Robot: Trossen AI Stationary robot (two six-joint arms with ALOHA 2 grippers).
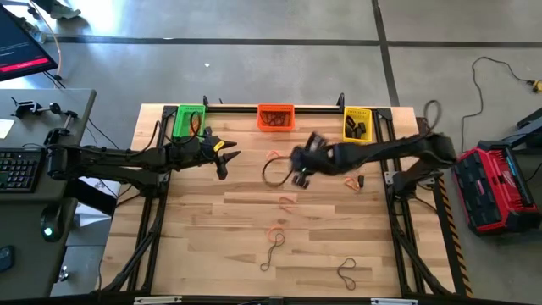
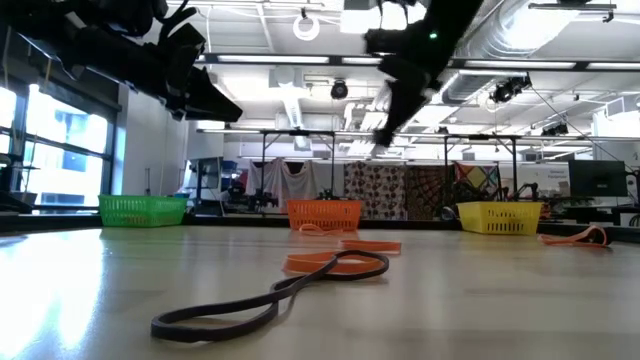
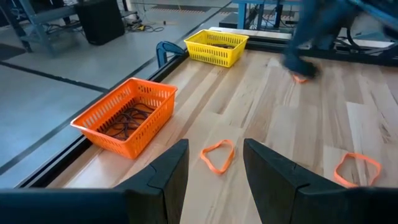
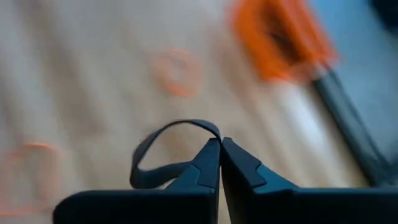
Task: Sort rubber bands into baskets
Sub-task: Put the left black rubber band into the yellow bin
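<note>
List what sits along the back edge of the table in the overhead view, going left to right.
green basket → orange basket → yellow basket

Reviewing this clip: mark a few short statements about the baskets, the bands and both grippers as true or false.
1. The right gripper is shut on a dark rubber band. True.
2. The left gripper holds an orange band. False: its jaws are open and empty, above the table.
3. The orange basket stands between the green basket and the yellow basket. True.
4. The orange basket is empty. False: bands lie inside it.
</note>
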